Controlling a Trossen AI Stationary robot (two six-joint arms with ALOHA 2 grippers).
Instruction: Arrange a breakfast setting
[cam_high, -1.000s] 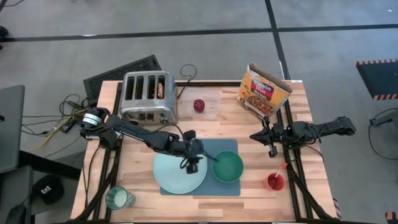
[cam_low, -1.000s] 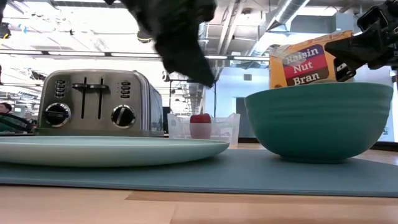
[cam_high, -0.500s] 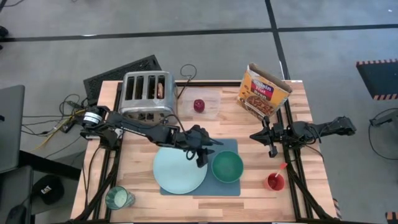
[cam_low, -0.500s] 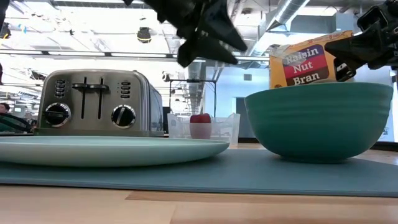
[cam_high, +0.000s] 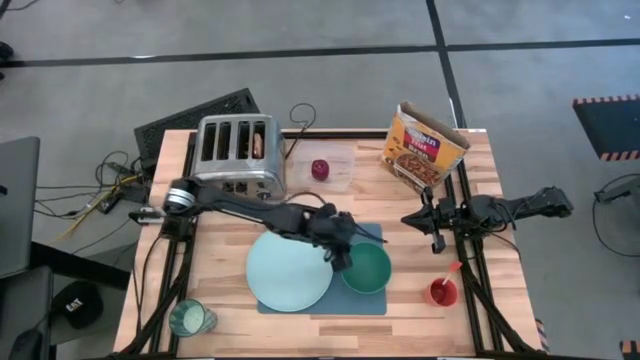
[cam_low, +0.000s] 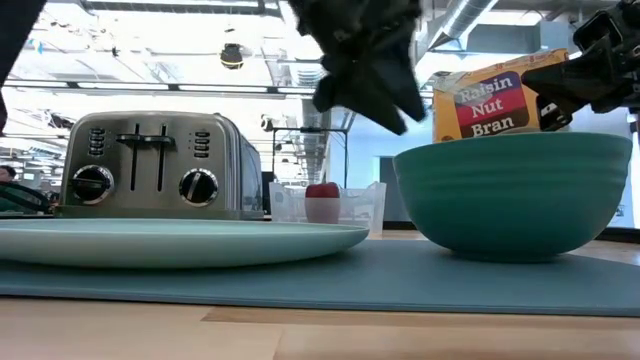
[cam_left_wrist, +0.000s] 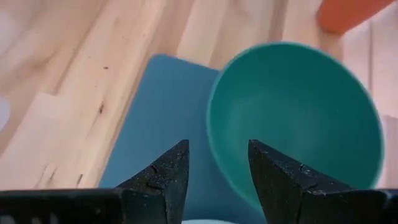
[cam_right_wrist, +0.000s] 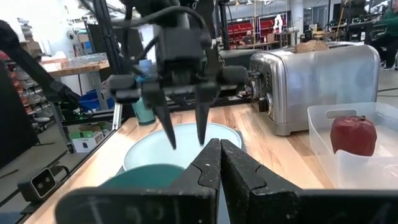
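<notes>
High view | your left gripper hangs parted and empty over the near rim of the green bowl on the mat | right gripper pinched together, empty, farther off.

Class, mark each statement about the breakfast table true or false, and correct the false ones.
1. The green bowl sits on the slate-blue mat beside the plate. True.
2. The toast slice lies on the plate. False: it is in a toaster slot.
3. The left gripper is open over the bowl's rim. True.
4. The dark red fruit is in the bowl. False: it sits in a clear container.
5. The right gripper holds the spoon. False: it is shut and empty.
</notes>
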